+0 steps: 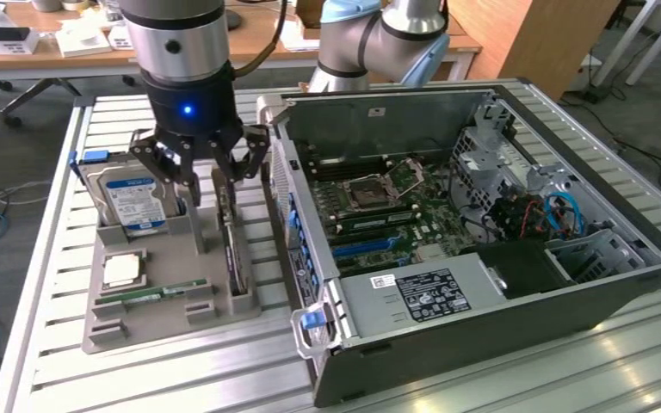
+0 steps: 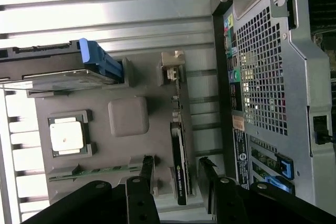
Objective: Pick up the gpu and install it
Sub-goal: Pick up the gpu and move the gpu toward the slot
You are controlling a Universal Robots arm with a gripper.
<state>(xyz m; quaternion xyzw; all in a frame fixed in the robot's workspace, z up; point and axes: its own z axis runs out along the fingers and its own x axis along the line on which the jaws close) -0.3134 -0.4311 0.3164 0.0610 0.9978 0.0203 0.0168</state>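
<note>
- Gripper (image 1: pixel 209 186) open, fingers straddling the gpu (image 1: pixel 231 245).
- The gpu stands on edge in a gray tray (image 1: pixel 158 288), just beside the open computer case (image 1: pixel 423 297).
- The tray rests on the table (image 1: pixel 135 379).

The arm (image 1: pixel 356 47) is built of smooth silver-grey tubes, and a pale blue cap (image 1: pixel 348 10) is fitted on one joint. The wrist section (image 1: pixel 176 39) is finished in brushed silver above a black collar (image 1: pixel 187 96), in which a small blue light (image 1: pixel 187 110) is lit. A dark cable (image 1: pixel 271 39) is run beside it. The tool (image 1: pixel 204 189) is made of black linked bars, and round pivot pins (image 2: pixel 135 182) are seen on its narrow fingers (image 2: pixel 146 169).
</note>
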